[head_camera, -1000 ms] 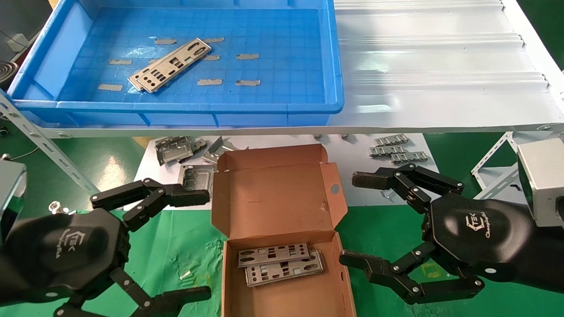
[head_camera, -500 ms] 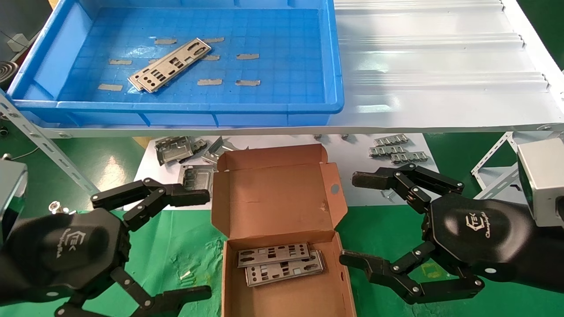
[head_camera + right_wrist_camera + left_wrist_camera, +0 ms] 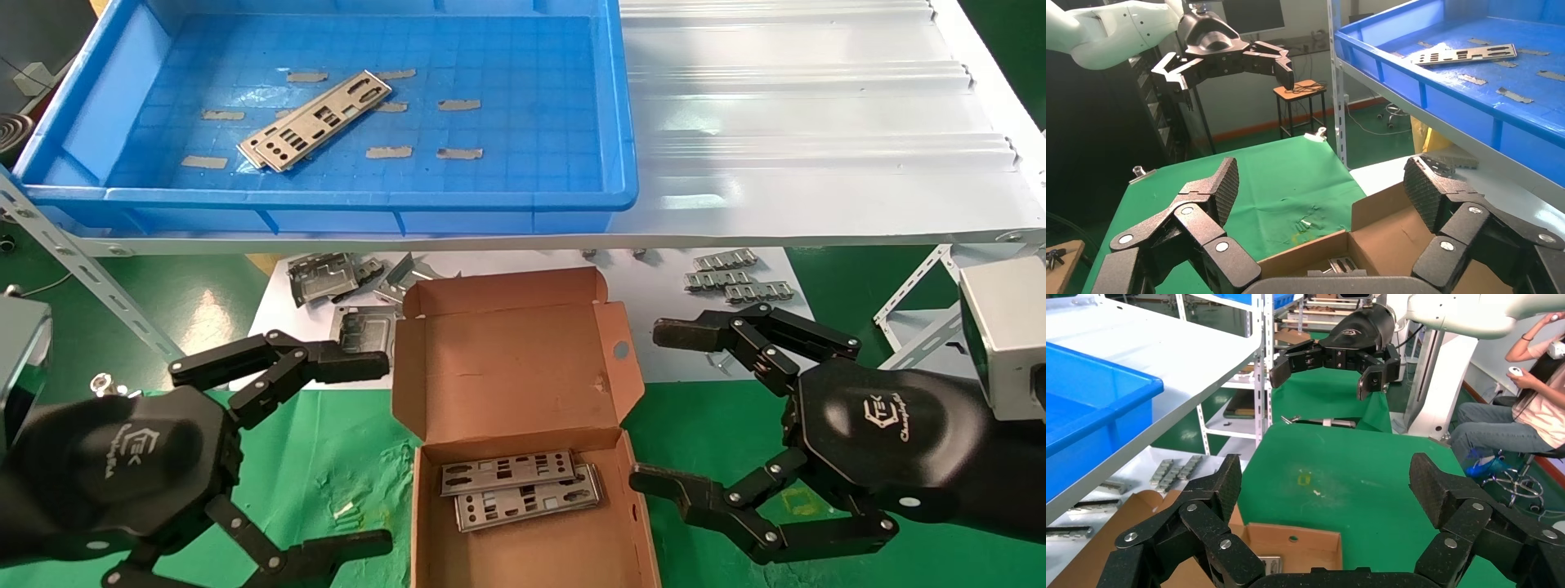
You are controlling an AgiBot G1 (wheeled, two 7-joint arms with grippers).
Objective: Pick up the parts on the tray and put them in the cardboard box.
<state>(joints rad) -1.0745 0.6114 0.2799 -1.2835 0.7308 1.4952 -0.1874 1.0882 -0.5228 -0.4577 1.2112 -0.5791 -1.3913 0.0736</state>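
Two stacked silver punched parts (image 3: 315, 121) lie slantwise on the floor of the blue tray (image 3: 490, 198) at the upper left; the right wrist view shows them (image 3: 1465, 54) on the tray (image 3: 1438, 92) too. The open cardboard box (image 3: 515, 367) stands on the green cloth below the shelf, with two parts (image 3: 519, 488) lying flat in it. My left gripper (image 3: 376, 453) hangs open to the left of the box with nothing in it. My right gripper (image 3: 654, 404) is open and empty to the right of the box.
A white ribbed panel (image 3: 817, 122) fills the shelf to the right of the tray. Under the shelf, on white sheet, lie folded grey brackets (image 3: 343, 282) and small toothed strips (image 3: 739, 282). A slotted shelf brace (image 3: 82, 261) runs down at the left.
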